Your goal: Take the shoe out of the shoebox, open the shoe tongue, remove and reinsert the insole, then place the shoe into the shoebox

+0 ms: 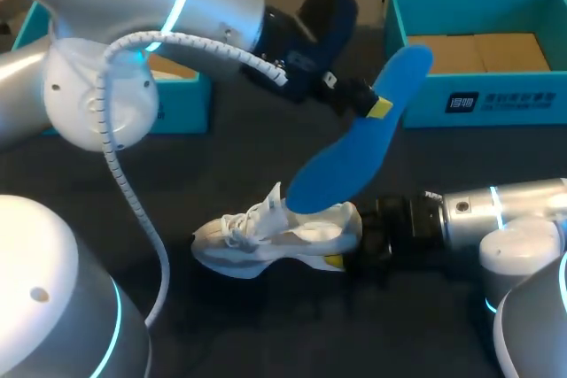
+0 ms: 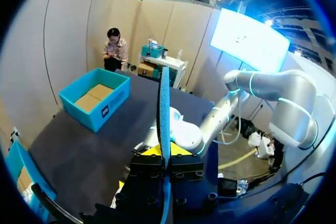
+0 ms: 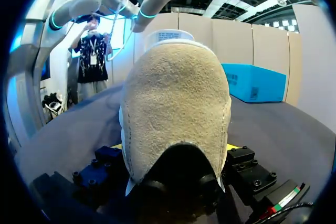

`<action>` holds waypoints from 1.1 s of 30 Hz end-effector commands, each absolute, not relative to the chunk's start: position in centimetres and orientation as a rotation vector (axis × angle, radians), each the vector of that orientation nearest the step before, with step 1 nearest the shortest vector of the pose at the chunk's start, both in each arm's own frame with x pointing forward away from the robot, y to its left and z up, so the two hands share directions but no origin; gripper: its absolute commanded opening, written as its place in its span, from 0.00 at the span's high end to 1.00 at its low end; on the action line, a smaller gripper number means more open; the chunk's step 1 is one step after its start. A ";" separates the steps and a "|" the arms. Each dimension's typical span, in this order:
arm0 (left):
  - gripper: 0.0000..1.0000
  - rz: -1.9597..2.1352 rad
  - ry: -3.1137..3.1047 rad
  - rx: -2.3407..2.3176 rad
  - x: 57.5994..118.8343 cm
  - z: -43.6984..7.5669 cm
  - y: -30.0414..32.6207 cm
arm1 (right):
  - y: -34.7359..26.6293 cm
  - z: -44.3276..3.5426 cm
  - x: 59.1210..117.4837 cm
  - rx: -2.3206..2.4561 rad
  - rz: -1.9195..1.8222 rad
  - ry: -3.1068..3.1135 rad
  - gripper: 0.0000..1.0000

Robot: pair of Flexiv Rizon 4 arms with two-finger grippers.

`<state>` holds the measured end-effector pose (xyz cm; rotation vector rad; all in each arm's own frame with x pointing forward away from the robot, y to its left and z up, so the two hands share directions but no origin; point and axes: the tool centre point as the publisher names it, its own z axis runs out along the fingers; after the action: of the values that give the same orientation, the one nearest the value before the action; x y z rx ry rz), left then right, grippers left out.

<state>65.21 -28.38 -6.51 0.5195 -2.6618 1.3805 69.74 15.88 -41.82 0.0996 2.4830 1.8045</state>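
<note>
left box: teal shoebox (image 1: 182, 99) at far left, partly hidden behind the left arm; no shoe seen in it
shoe: white shoe (image 1: 266, 236) on the dark table (image 1: 221, 165), near middle, toe pointing left; out of any box
right claw: right gripper (image 1: 345, 250) clamped on the shoe's heel from the right; the heel fills its wrist view (image 3: 176, 114)
insole: blue insole (image 1: 354, 152) in the air, slanting from far right down to the shoe's opening; touching it or not, cannot tell
left claw: left gripper (image 1: 372, 104) pinching the insole near its upper end, fingers narrow; seen edge-on (image 2: 164, 114)
right box: open teal shoebox (image 1: 496, 99) far right, only brown card inside
done: shoe out, insole out
tongue: unclear
left: likely seat insole, box shoe
</note>
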 end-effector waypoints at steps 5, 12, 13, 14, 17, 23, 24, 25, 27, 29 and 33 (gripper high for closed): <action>1.00 1.454 -2.636 0.487 63.9 -4.8 -27.1 | 16.0 -41.7 69.7 0.101 1.799 2.487 1.00; 1.00 1.496 -2.596 0.490 64.0 -3.8 -26.7 | 16.0 -41.7 69.7 0.101 1.799 2.487 1.00; 1.00 1.497 -2.594 0.490 64.0 -3.7 -26.7 | 16.0 -41.7 69.7 0.101 1.799 2.487 1.00; 1.00 1.505 -2.592 0.492 64.1 -3.6 -26.6 | 16.0 -41.7 69.7 0.101 1.799 2.487 1.00; 1.00 1.525 -2.584 0.491 64.1 -3.0 -26.5 | 16.0 -41.7 69.7 0.101 1.799 2.487 1.00; 1.00 1.602 -2.539 0.475 64.3 -1.2 -26.1 | 16.0 -41.7 69.7 0.101 1.799 2.487 1.00; 1.00 1.617 -2.519 0.475 64.4 -0.7 -26.0 | 16.0 -41.7 69.7 0.101 1.799 2.487 1.00; 1.00 1.631 -2.507 0.473 64.5 -0.3 -25.9 | 16.0 -41.7 69.7 0.101 1.799 2.487 1.00; 1.00 1.650 -2.477 0.464 64.6 0.5 -25.9 | 16.0 -41.7 69.7 0.101 1.799 2.487 1.00; 1.00 1.672 -2.451 0.459 64.7 1.4 -26.1 | 16.0 -41.7 69.7 0.101 1.799 2.487 1.00; 1.00 1.701 -2.380 0.444 64.5 3.0 -26.3 | 16.0 -41.7 69.7 0.101 1.799 2.487 1.00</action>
<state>64.55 -26.47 2.79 0.4558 -2.3953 1.7015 69.74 15.88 -41.82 0.0996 2.4829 1.8045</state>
